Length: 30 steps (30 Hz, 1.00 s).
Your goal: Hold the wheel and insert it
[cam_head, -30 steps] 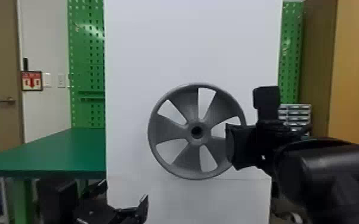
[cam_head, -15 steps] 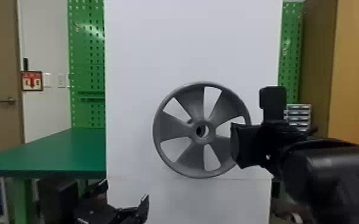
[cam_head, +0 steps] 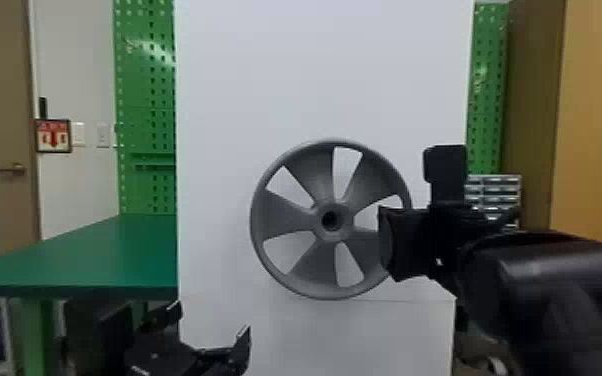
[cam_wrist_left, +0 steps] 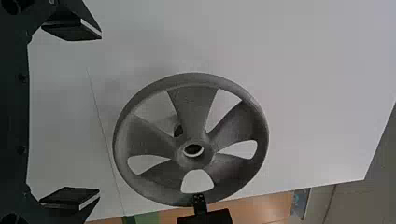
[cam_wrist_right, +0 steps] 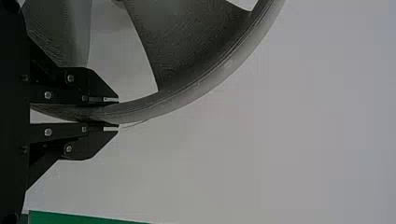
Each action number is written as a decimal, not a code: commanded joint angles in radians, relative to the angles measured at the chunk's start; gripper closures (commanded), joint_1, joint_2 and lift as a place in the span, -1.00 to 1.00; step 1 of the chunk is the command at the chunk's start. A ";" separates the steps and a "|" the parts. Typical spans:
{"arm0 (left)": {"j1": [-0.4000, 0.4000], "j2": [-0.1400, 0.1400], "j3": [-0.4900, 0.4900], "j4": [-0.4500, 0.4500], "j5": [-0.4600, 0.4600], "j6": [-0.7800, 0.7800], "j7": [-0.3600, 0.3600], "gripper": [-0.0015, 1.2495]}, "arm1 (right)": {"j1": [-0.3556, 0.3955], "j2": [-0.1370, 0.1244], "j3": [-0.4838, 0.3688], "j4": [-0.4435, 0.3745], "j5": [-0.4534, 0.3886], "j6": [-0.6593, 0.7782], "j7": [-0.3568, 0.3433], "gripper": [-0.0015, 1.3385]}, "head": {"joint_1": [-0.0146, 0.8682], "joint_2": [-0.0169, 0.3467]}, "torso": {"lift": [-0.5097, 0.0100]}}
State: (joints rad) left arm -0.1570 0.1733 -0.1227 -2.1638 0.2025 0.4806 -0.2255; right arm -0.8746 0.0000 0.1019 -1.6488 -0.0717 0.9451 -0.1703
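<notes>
pinching the wheel (cam_head: 285,215) by its rim with the right gripper (cam_wrist_right: 116,113), fingers nearly together, with only the rim's thickness between. holding it upright, mostly leftward of those fingertips, with the hub well clear of them. drifted slightly right, then shifted back left over the last second, hub hole looking dark now; probably a small search for alignment rather than insertion itself. next, probably worth lining up the hole with the dark stub (cam_wrist_left: 178,130) visible past a spoke (likely the mount, hard to be sure), then pressing straight in. could bind or twist in the fingers if pushed off-centre, given a grip at one edge only.

farther out, plenty of bare white panel (cam_head: 225,75) above and left of the wheel, ending in a side edge close behind the right fingers. down to the left, left gripper (cam_wrist_left: 100,113) spread wide and empty, wheel ahead of its fingertips; best kept away from the lower rim. beyond that, green table (cam_head: 115,250), outside the wheel's path.
</notes>
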 commanded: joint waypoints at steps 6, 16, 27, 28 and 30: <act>-0.003 0.000 -0.002 0.005 0.005 -0.007 0.000 -0.84 | -0.009 0.001 0.010 0.029 0.009 -0.019 0.000 0.76 | -0.75 -0.82 | -0.74; -0.004 0.000 -0.003 0.010 0.008 -0.013 0.000 -0.84 | -0.017 0.001 0.010 0.049 0.020 -0.039 0.000 0.76 | -0.75 -0.82 | -0.74; -0.007 0.003 -0.006 0.012 0.009 -0.014 0.000 -0.84 | -0.037 0.001 0.009 0.096 0.036 -0.057 0.000 0.76 | -0.75 -0.82 | -0.74; -0.007 0.003 -0.006 0.012 0.009 -0.014 0.000 -0.84 | -0.038 0.001 0.005 0.101 0.038 -0.058 0.000 0.76 | -0.75 -0.82 | -0.74; -0.009 0.003 -0.008 0.012 0.009 -0.014 0.000 -0.84 | -0.044 0.001 0.001 0.113 0.041 -0.066 0.000 0.76 | -0.75 -0.82 | -0.74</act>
State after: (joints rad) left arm -0.1636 0.1757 -0.1287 -2.1522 0.2117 0.4663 -0.2255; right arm -0.9078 0.0001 0.1098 -1.5585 -0.0383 0.8908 -0.1701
